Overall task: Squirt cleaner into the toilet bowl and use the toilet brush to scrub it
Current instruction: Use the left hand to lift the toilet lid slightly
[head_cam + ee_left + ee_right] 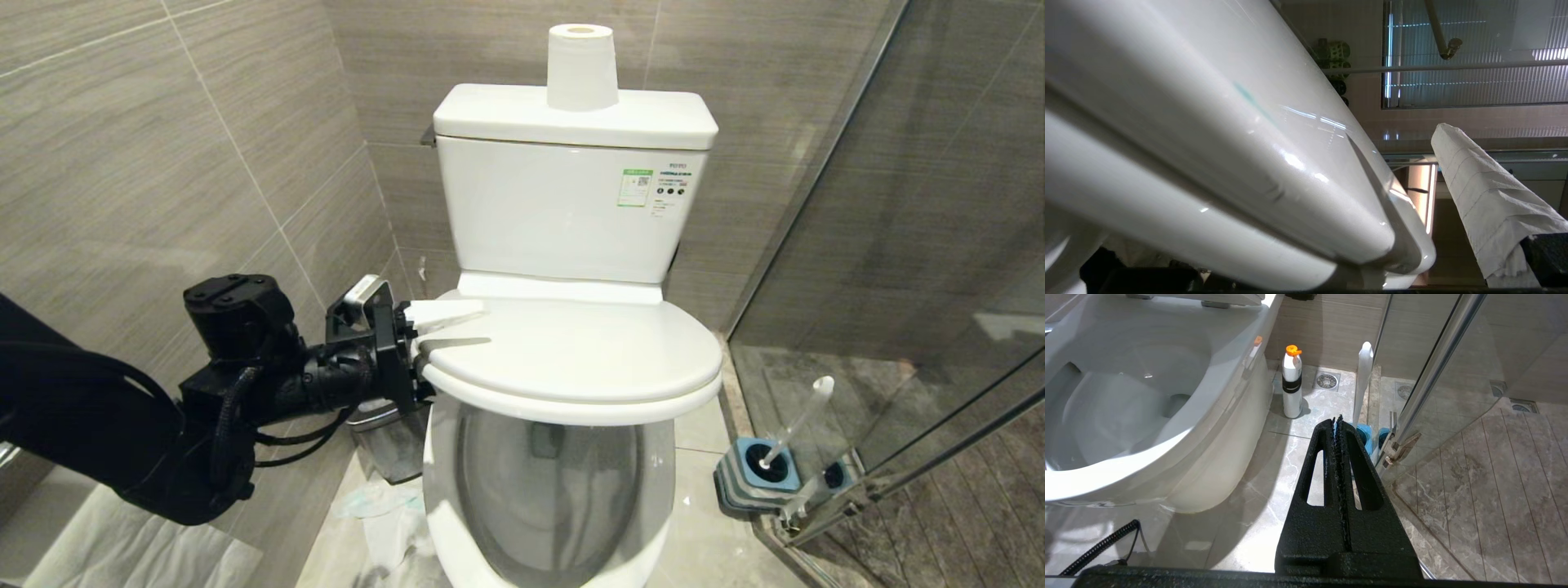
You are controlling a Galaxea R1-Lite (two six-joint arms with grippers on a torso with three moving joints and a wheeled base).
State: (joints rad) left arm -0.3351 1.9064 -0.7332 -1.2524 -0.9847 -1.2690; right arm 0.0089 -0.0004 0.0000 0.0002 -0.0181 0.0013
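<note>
Two grippers are mine, and only one is busy. My left gripper (424, 343) sits at the 9 o'clock side of the toilet bowl (441, 506), right at the edge of the lid (571, 347). Its fingers (445, 313) are wide apart, one above the lid's edge and one lower down. In my left wrist view the lid and seat (1208, 155) fill much of the picture, very close. I cannot tell if a finger touches the lid.

The lid is partly raised over the bowl, so the front of the bowl shows under it. The white tank (563, 208) stands behind at 12 o'clock, with a green and white sticker (635, 187) on it. A roll of toilet paper (581, 67) stands on top of the tank.

My right gripper (1337, 420) hangs low over the floor, beside the bowl. Its fingers are pressed together and hold nothing.

The toilet brush (796, 425) stands tilted in its blue-topped holder (759, 478) on the floor, at 3 o'clock from the bowl, next to the glass shower door (898, 245). A white bottle (1291, 386) with an orange cap stands on the floor near the bowl's base. A shiny steel bin (392, 441) is at 9 o'clock, under my left arm.
</note>
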